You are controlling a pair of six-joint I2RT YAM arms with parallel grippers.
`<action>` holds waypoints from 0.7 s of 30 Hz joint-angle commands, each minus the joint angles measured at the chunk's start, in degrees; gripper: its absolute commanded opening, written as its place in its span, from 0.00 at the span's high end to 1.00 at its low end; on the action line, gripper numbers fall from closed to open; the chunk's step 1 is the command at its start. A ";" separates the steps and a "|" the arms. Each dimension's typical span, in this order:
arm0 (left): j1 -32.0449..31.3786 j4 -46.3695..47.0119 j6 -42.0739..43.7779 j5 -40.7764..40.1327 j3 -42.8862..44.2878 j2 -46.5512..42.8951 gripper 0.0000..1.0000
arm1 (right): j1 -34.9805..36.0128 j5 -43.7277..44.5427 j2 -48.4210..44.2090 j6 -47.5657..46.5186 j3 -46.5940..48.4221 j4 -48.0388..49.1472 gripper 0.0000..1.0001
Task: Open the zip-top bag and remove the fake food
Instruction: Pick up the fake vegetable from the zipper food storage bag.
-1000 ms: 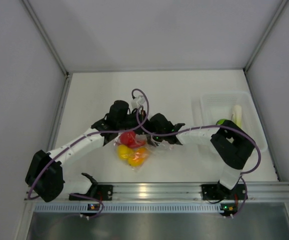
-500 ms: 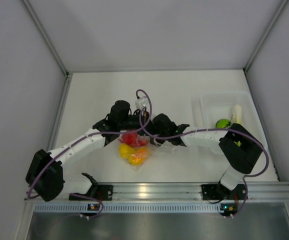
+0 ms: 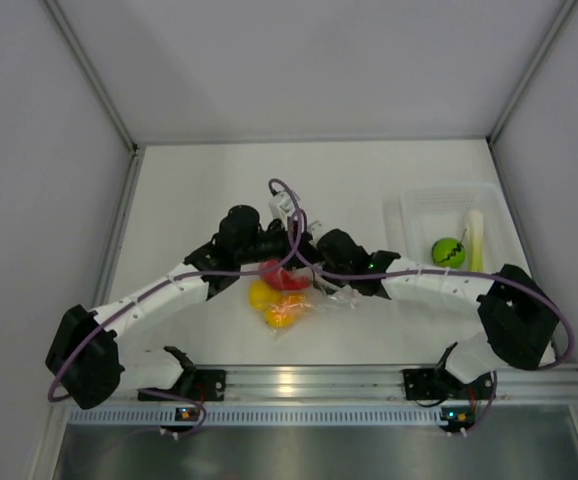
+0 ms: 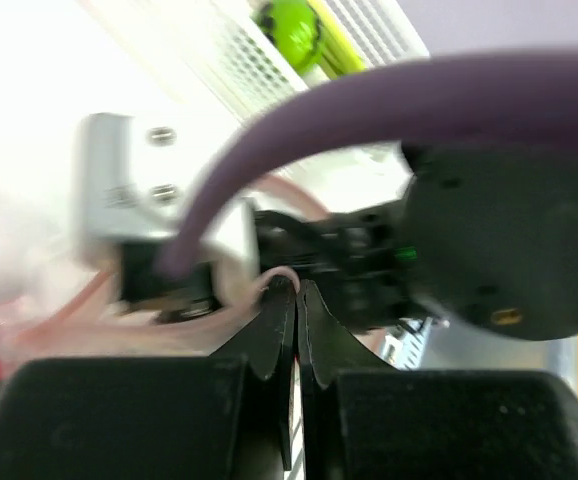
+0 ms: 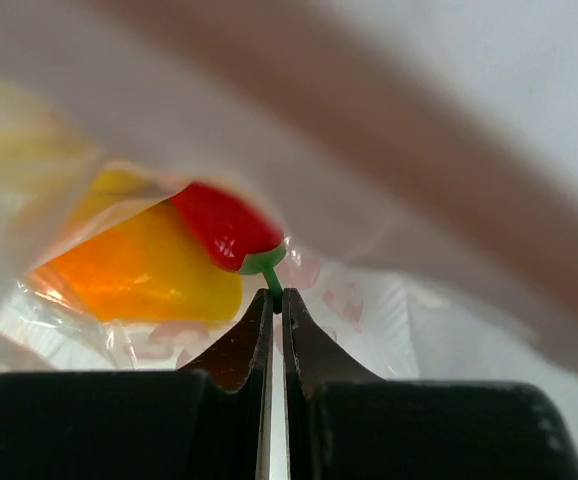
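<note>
Right end effector [image 5: 276,300] pinches only the red chili's [image 5: 224,228] thin stem while the left end effector [image 4: 297,290] clamps the zip-top bag [image 5: 359,300]; the stem may slip free.

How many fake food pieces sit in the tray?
2: green ball and pale stalk, side by side in the white tray; others may be hidden.

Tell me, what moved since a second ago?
The right arm's elbow swung out to the right, and the right fingers, pinching the red chili's green stem, pulled back that way, dragging the chili and bag slightly rightward. The left fingers kept hold of the bag's edge. The green ball and pale stalk stayed in the tray.
</note>
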 commanded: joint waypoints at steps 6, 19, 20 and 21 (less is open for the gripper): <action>0.54 4.92 3.80 -10.17 -4.87 -3.39 1.00 | 1.98 -1.50 -7.58 3.70 3.50 -11.05 1.00; -3.31 18.73 -0.33 -1.89 -6.19 -3.03 1.00 | 1.98 7.37 -0.55 10.19 15.28 -20.38 1.00; -3.76 18.73 0.01 -3.46 -6.02 -2.95 1.00 | 2.07 7.12 -0.46 11.68 15.55 -20.12 1.00; -4.28 18.64 0.10 -3.99 -6.02 -3.12 1.00 | 2.33 7.21 -0.20 12.22 15.98 -20.03 1.00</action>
